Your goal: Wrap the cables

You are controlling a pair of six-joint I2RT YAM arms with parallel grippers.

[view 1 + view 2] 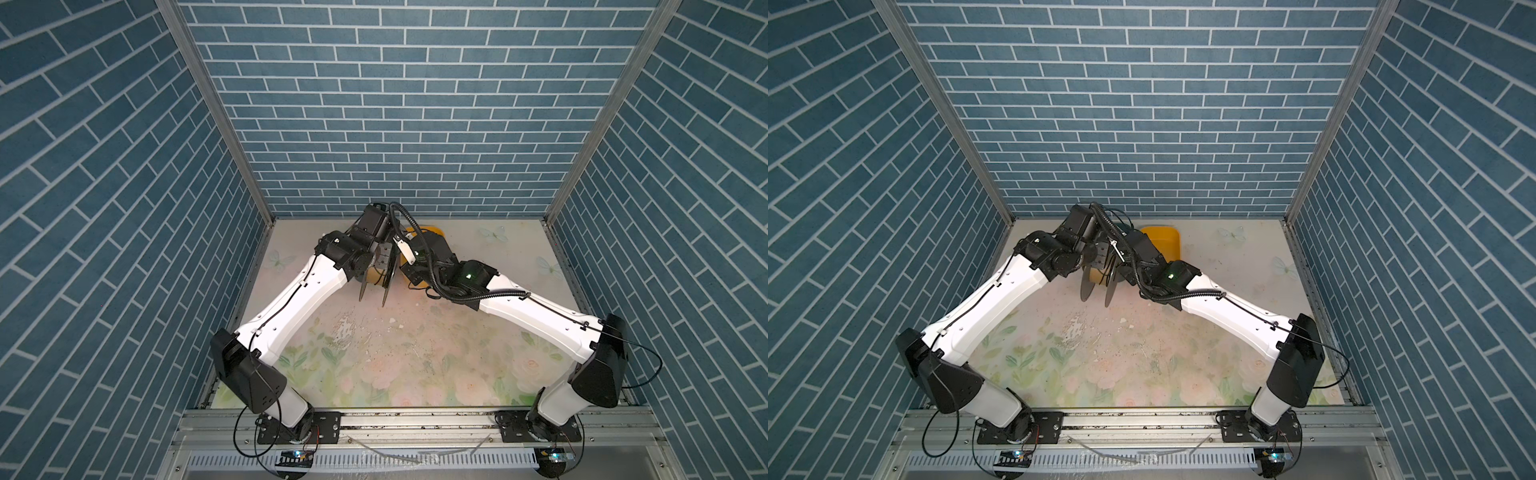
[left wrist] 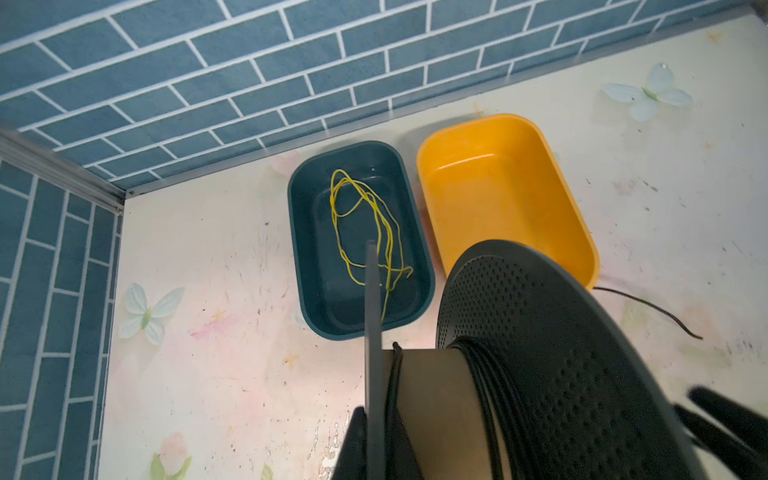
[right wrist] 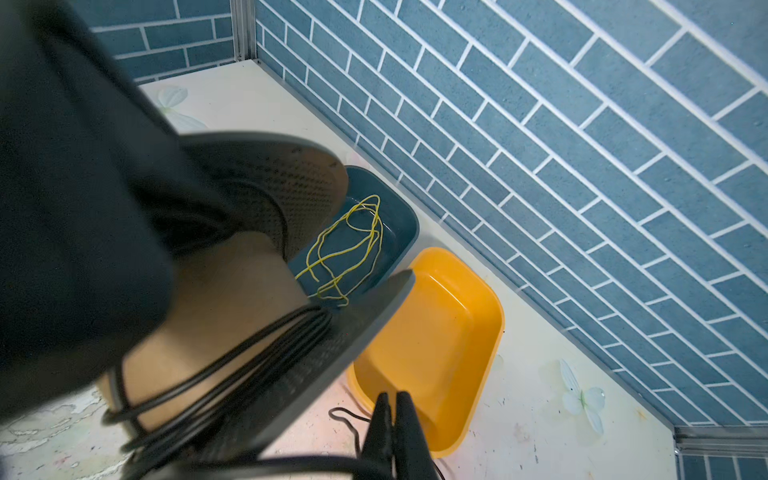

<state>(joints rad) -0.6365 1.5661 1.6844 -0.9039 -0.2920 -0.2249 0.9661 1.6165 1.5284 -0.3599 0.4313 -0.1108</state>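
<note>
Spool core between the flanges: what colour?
Tan, like cardboard. The spool core shows best in the left wrist view, black cable wound round it.

Twin robot limbs, the left arm (image 1: 291, 303) and the right arm (image 1: 544, 313), wear glossy white shells between angular black joint housings, with thin black wires clipped along each link. A ribbed black hose (image 1: 494, 296) trails from the right arm, where a small green light (image 1: 468, 275) glows on the dark casing. The black base plates (image 1: 328, 430) are studded with silver screws, and the right gripper (image 3: 393, 399) ends in slim matte-black fingers.
</note>
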